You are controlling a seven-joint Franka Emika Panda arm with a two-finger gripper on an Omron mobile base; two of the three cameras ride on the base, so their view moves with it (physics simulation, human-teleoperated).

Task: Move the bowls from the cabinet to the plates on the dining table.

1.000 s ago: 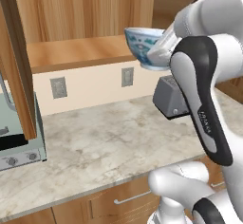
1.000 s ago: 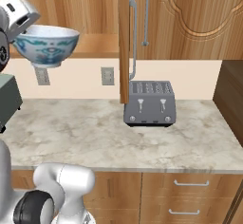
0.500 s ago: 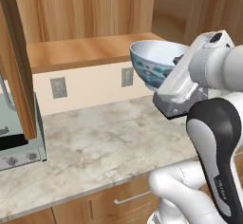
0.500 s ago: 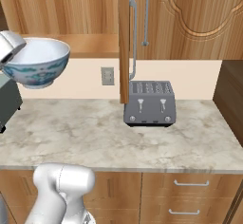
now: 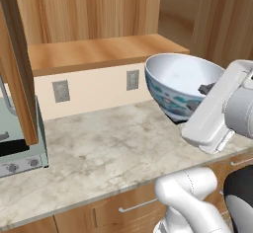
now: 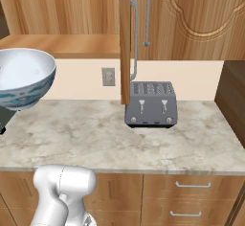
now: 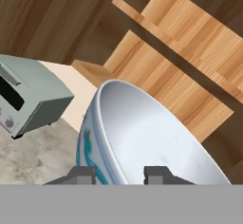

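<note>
Starting at the left of the left base view, a grey toaster oven [image 5: 17, 143] sits on the marble counter [image 5: 99, 148], partly behind the edge of an open cabinet door [image 5: 20, 64]; above the counter runs the bare wooden shelf [image 5: 94, 52] of the cabinet, with two wall outlets beneath it. Further right the white bowl with the blue-teal pattern [image 5: 180, 86] hangs in the air over the counter's right part, tipped a little so its inside faces the camera, and the gripper [image 5: 205, 91] reaches in at its right rim. In the hand view the grip is plain — one finger [image 7: 85, 174] lies outside the bowl's patterned wall and the other inside it, so the fingers are clamped on the rim. The right base view shows the same bowl [image 6: 21, 76] at its far left, well apart from the toaster [image 6: 150, 104] that stands on the counter below one closed and one open cabinet door and their long silver handles [image 6: 148, 16]. The step in hand looks like the carry: this bowl is out of the cabinet and held clear of the counter, but no table or plate is in sight. The next move probably calls for turning the base away from the counter toward the dining table — keeping the bowl level and the pinch firm, since a rim grip could let it swing or slip.
</note>
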